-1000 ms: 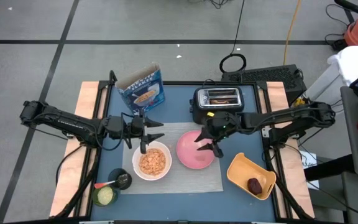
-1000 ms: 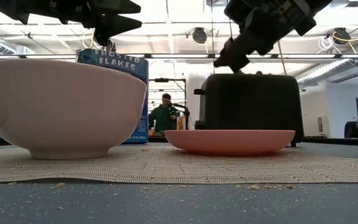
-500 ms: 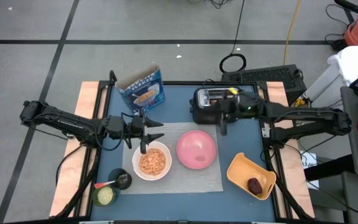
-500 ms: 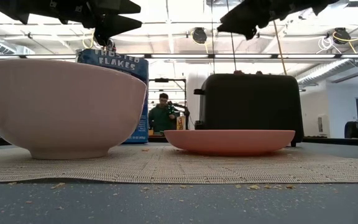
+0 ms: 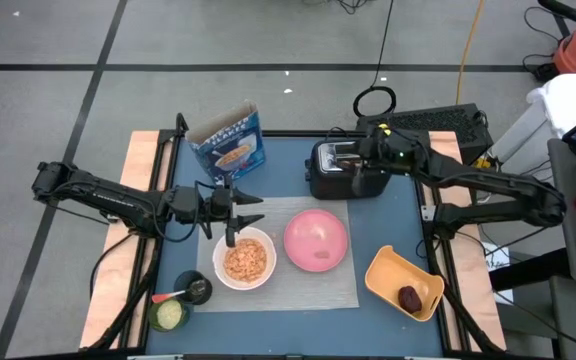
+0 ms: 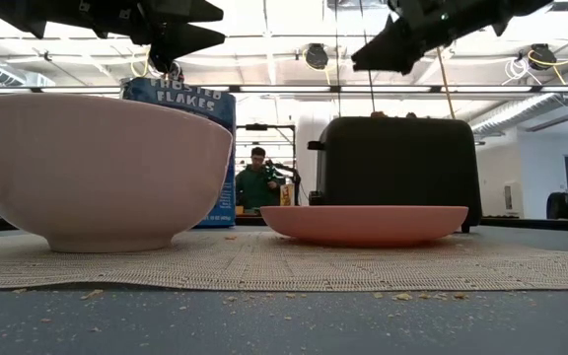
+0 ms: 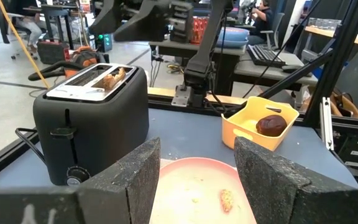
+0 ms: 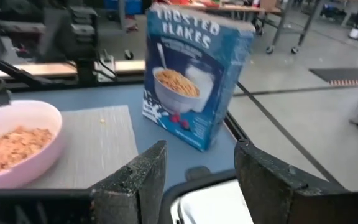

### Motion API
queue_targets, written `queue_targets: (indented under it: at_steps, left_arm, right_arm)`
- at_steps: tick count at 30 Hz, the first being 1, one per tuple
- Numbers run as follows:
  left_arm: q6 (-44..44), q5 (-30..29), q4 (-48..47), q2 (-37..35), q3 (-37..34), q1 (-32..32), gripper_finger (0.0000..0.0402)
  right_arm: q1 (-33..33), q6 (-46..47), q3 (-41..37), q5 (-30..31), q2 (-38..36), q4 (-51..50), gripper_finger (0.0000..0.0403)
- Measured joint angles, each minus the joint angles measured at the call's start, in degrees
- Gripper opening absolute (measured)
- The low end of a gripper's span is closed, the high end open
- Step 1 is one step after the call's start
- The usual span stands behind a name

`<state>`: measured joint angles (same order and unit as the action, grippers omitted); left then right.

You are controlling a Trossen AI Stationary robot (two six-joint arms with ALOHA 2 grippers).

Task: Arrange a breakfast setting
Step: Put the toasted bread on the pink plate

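On the grey mat [image 5: 278, 270], left to right: the white bowl [image 5: 245, 259] holds cereal under the left gripper [image 5: 252, 210], fingers apart and empty; the pink plate [image 5: 315, 240] holds a small scrap of food. Behind it, the right gripper [image 5: 365, 160], fingers apart, hovers over the toaster [image 5: 340, 172], toast [image 7: 112, 78] unpulled. Fruit [image 5: 409, 297] waits in the yellow dish [image 5: 388, 272]; no spoon is clearly visible.

Both arms reach inward above the table, left hand [image 5: 240, 222] and right hand [image 5: 361, 152] with fingers parted, empty.
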<state>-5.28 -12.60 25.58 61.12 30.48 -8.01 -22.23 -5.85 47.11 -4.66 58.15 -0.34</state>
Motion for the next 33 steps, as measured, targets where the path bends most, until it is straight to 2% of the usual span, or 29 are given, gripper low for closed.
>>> queue_targets:
  at_steps: [11, 24, 33]
  left_arm:
    - [-0.02, 0.00, -0.02, 0.00, 0.00, 0.00, 0.0211]
    - [-0.20, 0.00, -0.07, 0.00, 0.00, 0.00, 0.0211]
    - [-0.17, 0.00, -0.07, 0.00, 0.00, 0.00, 0.0211]
  right_arm:
    - [-2.47, -5.34, 0.00, -0.07, 2.83, -9.35, 0.0180]
    - [-4.80, -5.37, 0.00, -0.07, 2.80, -15.70, 0.0180]
    - [-4.82, -5.37, 0.00, -0.01, 2.79, -16.17, 0.0145]
